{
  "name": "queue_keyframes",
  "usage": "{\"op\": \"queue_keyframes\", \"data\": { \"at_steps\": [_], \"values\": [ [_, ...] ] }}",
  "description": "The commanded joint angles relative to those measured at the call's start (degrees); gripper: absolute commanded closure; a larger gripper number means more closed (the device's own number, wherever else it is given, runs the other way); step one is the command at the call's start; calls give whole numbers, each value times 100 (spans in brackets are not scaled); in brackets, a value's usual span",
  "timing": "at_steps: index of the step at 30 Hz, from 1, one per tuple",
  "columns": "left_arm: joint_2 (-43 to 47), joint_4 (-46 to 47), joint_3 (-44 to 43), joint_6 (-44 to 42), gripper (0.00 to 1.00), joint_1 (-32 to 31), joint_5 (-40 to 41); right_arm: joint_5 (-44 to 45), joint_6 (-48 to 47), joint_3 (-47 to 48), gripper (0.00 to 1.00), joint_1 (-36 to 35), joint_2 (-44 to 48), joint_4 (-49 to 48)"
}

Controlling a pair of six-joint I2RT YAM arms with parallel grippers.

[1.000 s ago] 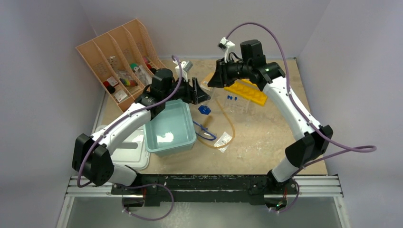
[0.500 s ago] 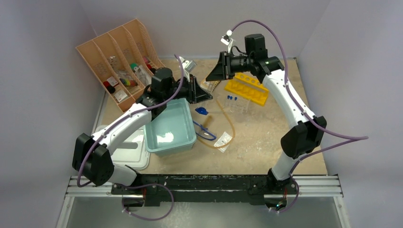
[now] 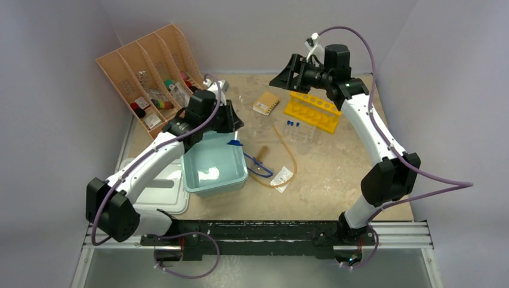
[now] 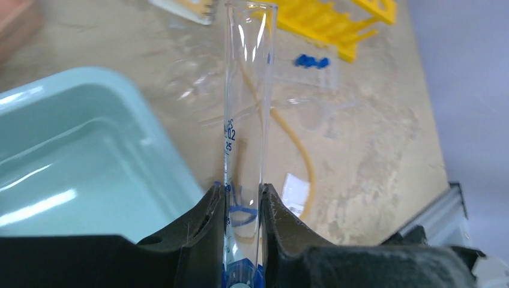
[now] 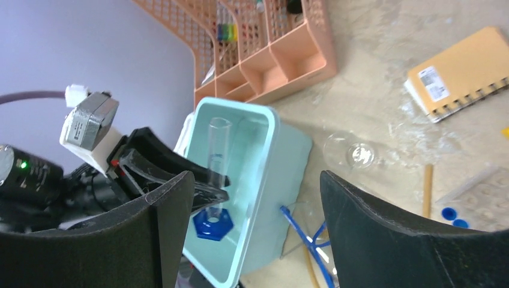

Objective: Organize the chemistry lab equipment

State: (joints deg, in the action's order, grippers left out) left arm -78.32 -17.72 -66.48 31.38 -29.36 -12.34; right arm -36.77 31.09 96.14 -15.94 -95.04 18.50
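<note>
Status: clear cylinder (image 4: 247,90) clamped in left end effector (image 4: 243,198); right end effector (image 5: 257,180) spread wide and empty.

The pale teal tub (image 3: 207,157) sits toward the near left of the desk (image 3: 336,174). Over its far right corner the left fingers (image 4: 201,219) pinch the cylinder low on the glass, just above its blue hexagonal base (image 5: 212,223). Blue graduations run up the tube; the figure 25 is legible, the rest too fine to read. Amber tubing (image 3: 294,157) lies mid-desk, with blue-capped test tubes (image 3: 292,124) just before the yellow rack (image 3: 312,111). The tan spiral notebook (image 3: 266,103) bears a white label, unreadable. The right end effector hangs above the far edge, touching nothing.
</note>
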Motion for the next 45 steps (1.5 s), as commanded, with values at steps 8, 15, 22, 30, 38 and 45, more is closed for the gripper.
{"op": "queue_keyframes", "data": {
  "at_steps": [8, 15, 22, 30, 38, 45],
  "values": [
    [1099, -2416, 571, 1246, 100, 54, 3129, 726, 317, -489, 25, -47, 463, -701],
    [309, -1591, 860, 1046, 100, 88, 2334, 795, 443, -670, 28, -41, 480, -566],
    [-444, -337, 1328, 1206, 100, 159, 1550, 1139, 304, -998, 29, -40, 857, -461],
    [-779, 803, 1953, 1744, 100, 168, 1260, 1426, 223, -1151, 30, -41, 1071, -279],
    [-890, 1048, 2081, 1739, 89, 168, 1369, 1426, 277, -1054, 32, -37, 1002, -134],
    [-674, 767, 1944, 1541, 67, 168, 1295, 1421, 649, -1484, 37, -77, 995, -200]
  ]
}}
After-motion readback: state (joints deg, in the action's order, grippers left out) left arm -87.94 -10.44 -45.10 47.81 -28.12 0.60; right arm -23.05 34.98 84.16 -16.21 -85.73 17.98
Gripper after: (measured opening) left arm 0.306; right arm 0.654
